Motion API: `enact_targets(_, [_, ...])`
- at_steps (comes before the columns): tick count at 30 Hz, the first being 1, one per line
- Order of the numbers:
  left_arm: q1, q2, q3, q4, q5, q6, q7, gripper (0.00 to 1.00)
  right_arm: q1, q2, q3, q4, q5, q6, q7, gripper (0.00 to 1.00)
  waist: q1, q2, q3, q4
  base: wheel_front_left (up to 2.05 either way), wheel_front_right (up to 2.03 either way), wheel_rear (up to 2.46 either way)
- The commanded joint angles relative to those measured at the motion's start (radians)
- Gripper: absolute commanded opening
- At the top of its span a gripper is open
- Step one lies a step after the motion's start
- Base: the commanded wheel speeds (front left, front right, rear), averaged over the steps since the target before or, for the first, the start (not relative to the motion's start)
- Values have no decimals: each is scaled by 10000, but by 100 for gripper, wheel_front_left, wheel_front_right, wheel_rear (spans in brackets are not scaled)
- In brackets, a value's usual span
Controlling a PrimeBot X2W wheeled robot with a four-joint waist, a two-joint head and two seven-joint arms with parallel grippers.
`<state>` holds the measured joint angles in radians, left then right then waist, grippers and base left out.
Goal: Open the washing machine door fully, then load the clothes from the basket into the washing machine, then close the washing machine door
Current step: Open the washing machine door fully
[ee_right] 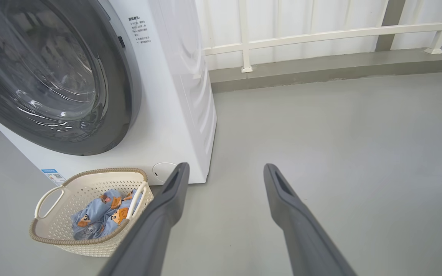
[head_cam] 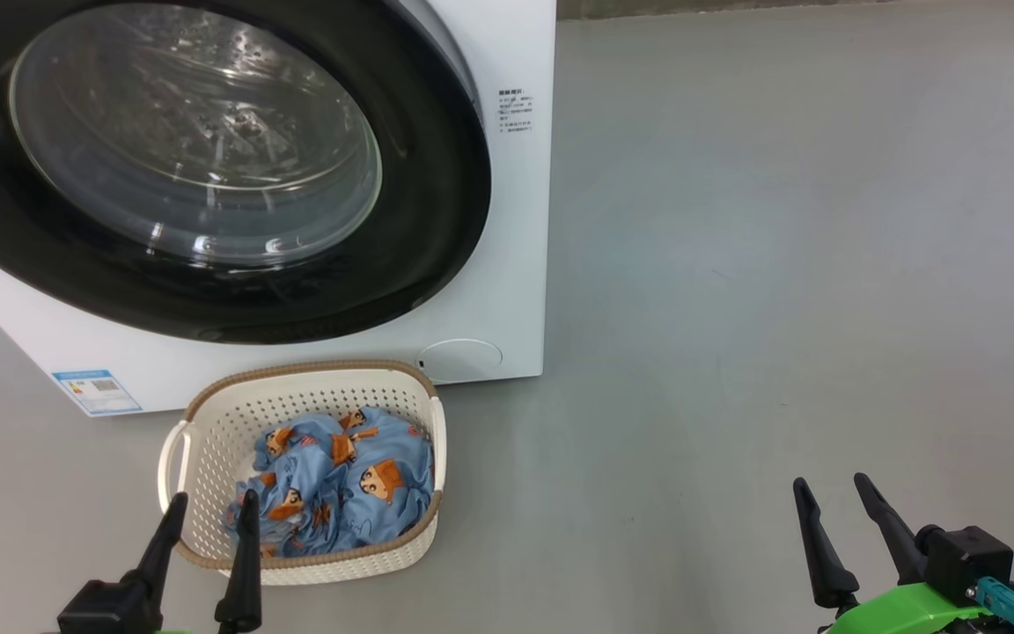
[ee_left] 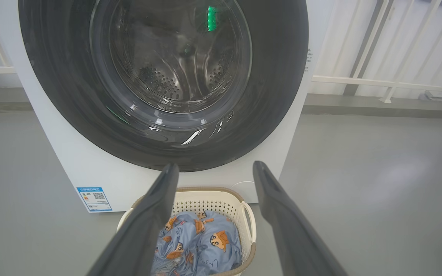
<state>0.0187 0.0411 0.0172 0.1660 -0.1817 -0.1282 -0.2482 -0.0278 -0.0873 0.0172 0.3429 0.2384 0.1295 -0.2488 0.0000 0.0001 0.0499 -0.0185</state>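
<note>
Left gripper (head_cam: pixel 214 496), right gripper (head_cam: pixel 830 480) hovering spread, empty — round black-rimmed glass door (head_cam: pixel 199 150) shut.
Aim: hooking its rim edge, swinging fully wide.

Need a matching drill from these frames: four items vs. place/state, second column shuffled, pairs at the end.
1. washing machine door
2. clothes
3. basket
4. right gripper

a. over bare floor, jaws open
b. closed
c. on the floor, in front of the washing machine
d. heaped in the basket

Pairs: 1-b, 2-d, 3-c, 4-a
</note>
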Motion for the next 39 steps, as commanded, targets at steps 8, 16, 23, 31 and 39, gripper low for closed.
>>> enact_targets(8, [-434,112,312,-251,-28,-25,-136,100,-500,-68,303,-240,-17,12,-130,0,0,-1,91,29,0,0,0])
enact_targets(16, [-594,97,224,-152,-182,-25,-136,100,-1352,50,331,-518,1559,12,-130,0,0,-1,337,125,0,0,0])
enact_targets(23, [-811,93,60,-142,-367,-25,-136,100,-2362,63,460,-665,2878,12,-130,0,0,-1,722,227,0,0,0])
enact_targets(31, [-1234,92,-181,-130,-494,-25,-136,100,-3815,-81,700,-782,5238,12,-130,0,0,-1,1356,429,0,0,0])
enact_targets(39, [-1628,92,-391,-167,-651,-25,-136,100,-4979,-732,1612,-571,8123,12,-43,0,0,-1,1789,704,0,0,0])
